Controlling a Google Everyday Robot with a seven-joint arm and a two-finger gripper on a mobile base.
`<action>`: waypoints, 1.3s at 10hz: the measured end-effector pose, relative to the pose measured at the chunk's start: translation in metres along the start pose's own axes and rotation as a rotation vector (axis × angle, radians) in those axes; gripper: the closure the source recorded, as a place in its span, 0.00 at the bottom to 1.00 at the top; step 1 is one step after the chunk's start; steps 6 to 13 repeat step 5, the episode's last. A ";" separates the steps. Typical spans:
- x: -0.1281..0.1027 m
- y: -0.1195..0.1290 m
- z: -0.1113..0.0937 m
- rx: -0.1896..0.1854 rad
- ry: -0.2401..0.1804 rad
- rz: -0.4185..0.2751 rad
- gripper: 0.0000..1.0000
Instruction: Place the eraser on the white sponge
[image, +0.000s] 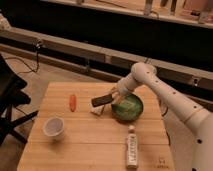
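A dark flat eraser (100, 100) is tilted at my open gripper (112, 97), just above the table's middle. The white sponge (97, 111) lies on the wooden table (95, 145) right below the eraser, partly hidden by it. The gripper is at the left edge of the green bowl (127, 108), open at the eraser's right end. My white arm (160, 90) reaches in from the right.
An orange carrot-like piece (73, 102) lies at the left. A white cup (53, 127) stands at the front left. A white bottle (131, 148) lies at the front right. A black chair (10, 95) stands left of the table.
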 end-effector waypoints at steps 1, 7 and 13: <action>-0.020 -0.006 0.018 -0.031 -0.003 -0.028 0.20; -0.040 -0.012 0.032 -0.024 0.003 -0.010 0.48; -0.040 -0.012 0.032 -0.024 0.003 -0.010 0.48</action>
